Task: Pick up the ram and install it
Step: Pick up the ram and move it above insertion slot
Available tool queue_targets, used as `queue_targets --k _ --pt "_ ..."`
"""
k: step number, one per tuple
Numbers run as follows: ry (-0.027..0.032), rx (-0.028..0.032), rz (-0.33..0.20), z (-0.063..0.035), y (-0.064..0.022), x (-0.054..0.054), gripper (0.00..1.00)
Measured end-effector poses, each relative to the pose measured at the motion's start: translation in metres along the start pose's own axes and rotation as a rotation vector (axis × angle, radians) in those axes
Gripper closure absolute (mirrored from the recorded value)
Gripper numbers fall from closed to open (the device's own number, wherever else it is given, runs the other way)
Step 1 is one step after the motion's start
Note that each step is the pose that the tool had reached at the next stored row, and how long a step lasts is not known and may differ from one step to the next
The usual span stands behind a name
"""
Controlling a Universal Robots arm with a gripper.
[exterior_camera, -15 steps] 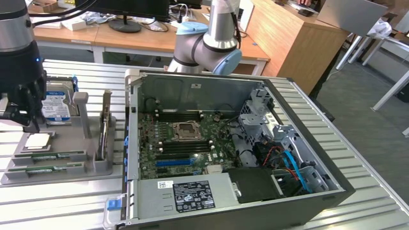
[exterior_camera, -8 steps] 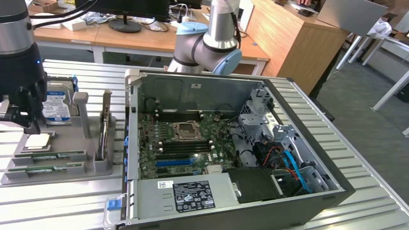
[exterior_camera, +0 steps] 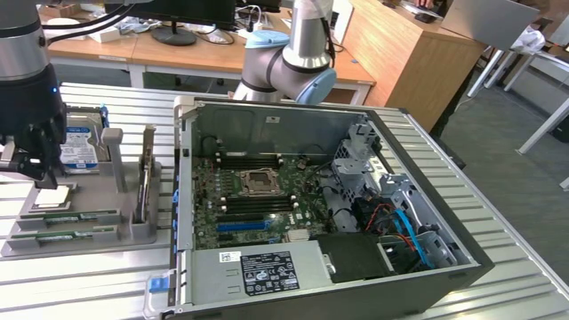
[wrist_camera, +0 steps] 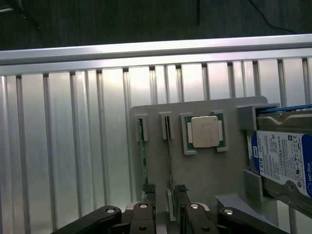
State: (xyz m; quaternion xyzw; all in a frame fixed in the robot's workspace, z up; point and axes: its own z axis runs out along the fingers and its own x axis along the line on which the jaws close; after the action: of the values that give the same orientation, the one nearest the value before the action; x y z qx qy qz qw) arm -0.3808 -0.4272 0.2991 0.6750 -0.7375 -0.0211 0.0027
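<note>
We find the gripper (wrist_camera: 164, 190) partly open, empty; the ram (wrist_camera: 168, 156) stands just below, between its jaws. We judge it light, stiff, fragile: pinch its flat faces gently.

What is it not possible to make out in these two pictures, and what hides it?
- Exterior view: the gripper covers part of the hard drive; the labels on the two ram sticks are too small to read.
- Wrist view: the hard drive is cut off by the picture's edge; the ram sticks' near ends run behind the gripper's fingers.
</note>
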Motion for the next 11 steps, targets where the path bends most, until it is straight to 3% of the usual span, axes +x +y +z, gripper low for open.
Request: queue_targets --k 11 --pt "-0.0002 0.0028 -0.002 0.0071 -0.0002 0.0002 0.70"
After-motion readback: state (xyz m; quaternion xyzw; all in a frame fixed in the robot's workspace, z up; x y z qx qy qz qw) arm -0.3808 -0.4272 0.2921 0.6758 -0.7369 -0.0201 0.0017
